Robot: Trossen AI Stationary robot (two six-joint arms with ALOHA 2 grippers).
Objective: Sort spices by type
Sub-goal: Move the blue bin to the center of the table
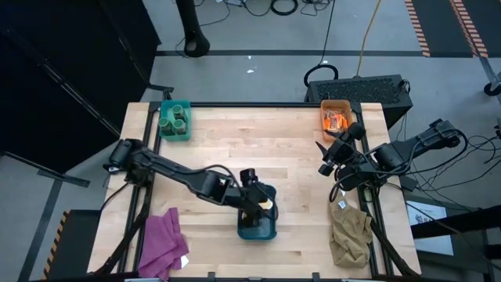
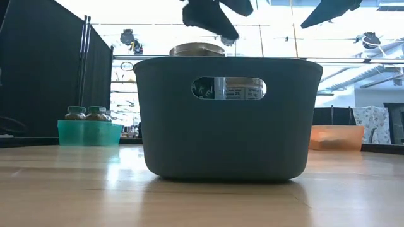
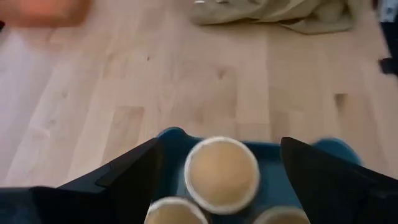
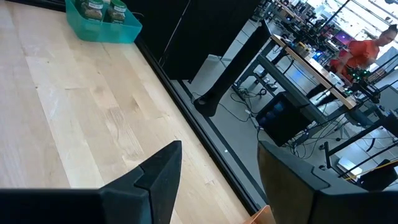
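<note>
Dark teal plastic bin [image 1: 257,229]: cream-topped round jars [image 3: 221,173] partly hidden, left gripper [image 1: 252,196] released above; right gripper [image 4: 214,180] empty, spread

Two arms over a wooden table with three sorting bins

The left gripper [image 1: 252,190] hangs over the dark blue bin [image 1: 257,229]; the right gripper [image 1: 330,153] waits near the orange bin [image 1: 336,106] of packets [image 1: 336,120]. Green jars [image 1: 175,119] fill the teal bin [image 1: 174,135]. A purple cloth [image 1: 160,243] and khaki cloth [image 1: 350,233] lie at the near edge.
</note>
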